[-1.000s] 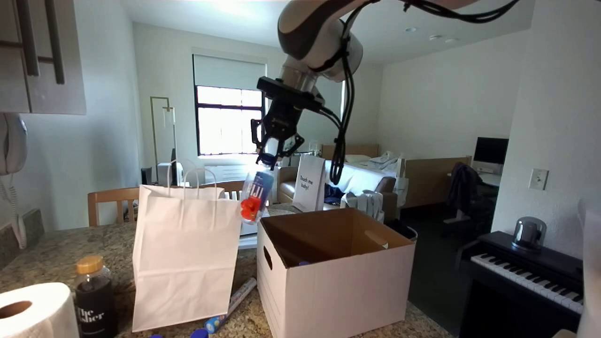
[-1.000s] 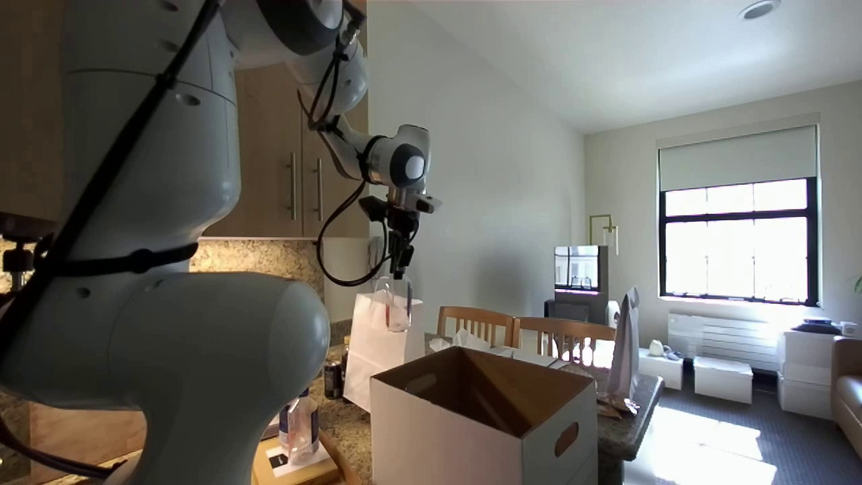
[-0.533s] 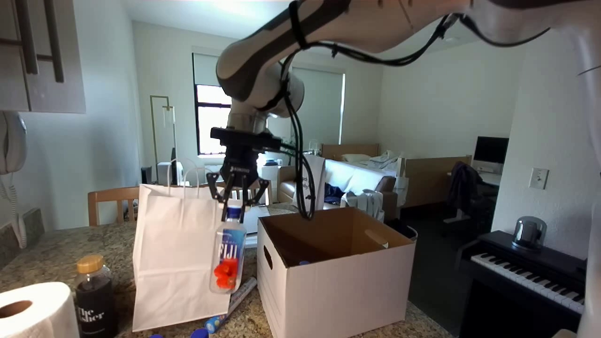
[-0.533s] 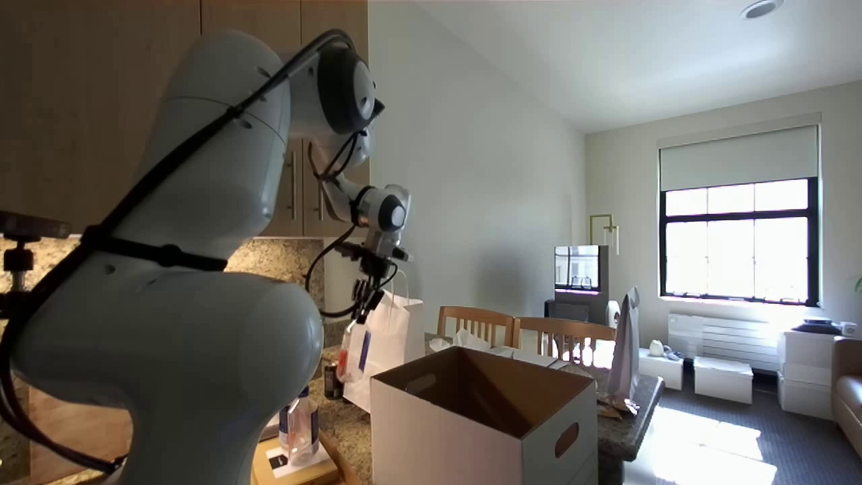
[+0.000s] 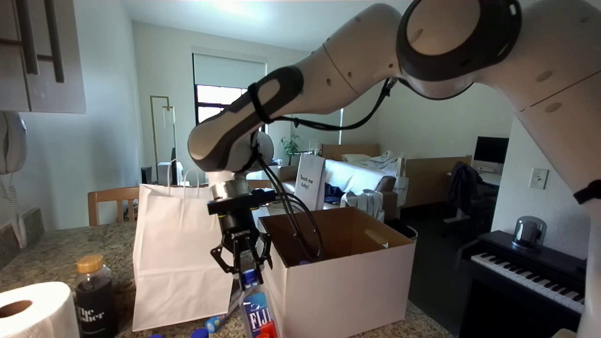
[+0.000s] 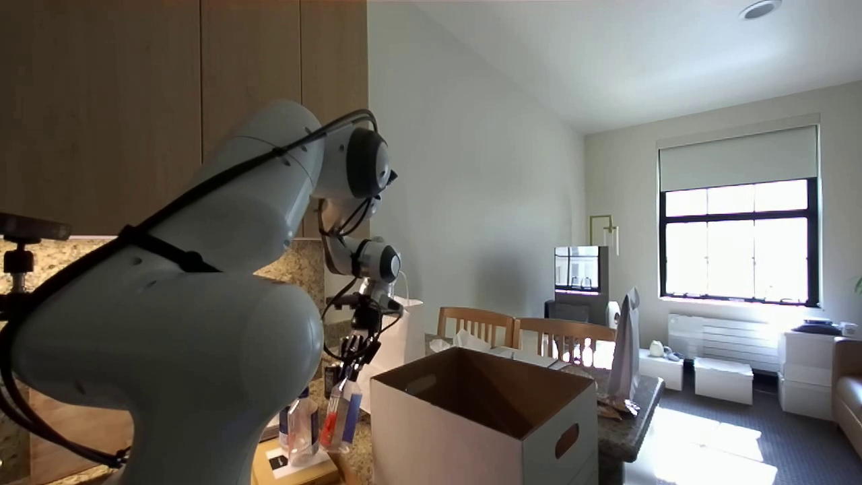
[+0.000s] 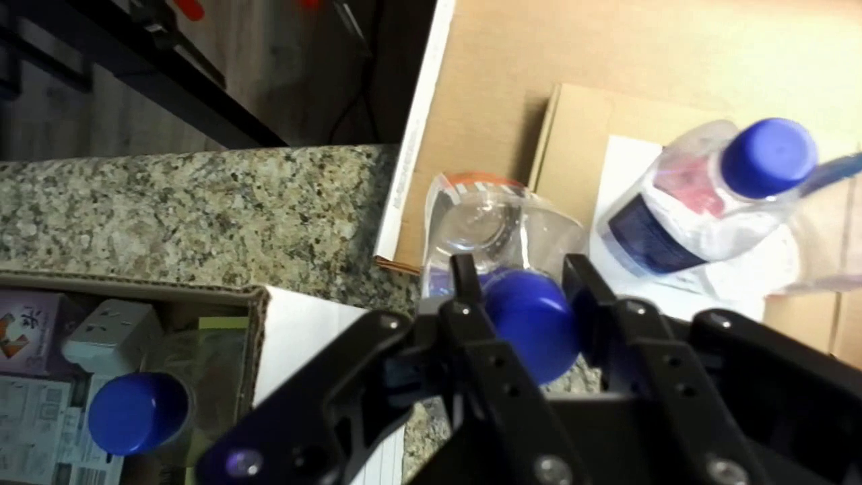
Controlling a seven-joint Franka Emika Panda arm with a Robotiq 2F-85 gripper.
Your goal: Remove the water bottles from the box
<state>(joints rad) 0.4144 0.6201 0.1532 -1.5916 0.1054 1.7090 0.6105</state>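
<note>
- Evidently, the tool (image 5: 251,281) pinches a water bottle (image 5: 258,311) by its blue cap (image 7: 531,323), with fingers (image 7: 466,284) on either side.
- That bottle reaches down from the tool, tilted, outside the box (image 5: 347,293) in both exterior views; whether its base touches anything cannot be told.
- From the wrist view, it lies between the box and a flat carton (image 7: 580,145).
- On the carton, near the held bottle, stands another bottle (image 7: 700,192), upright and blue-capped.
- Inside the box, a further bottle (image 7: 145,409) shows its cap.
</note>
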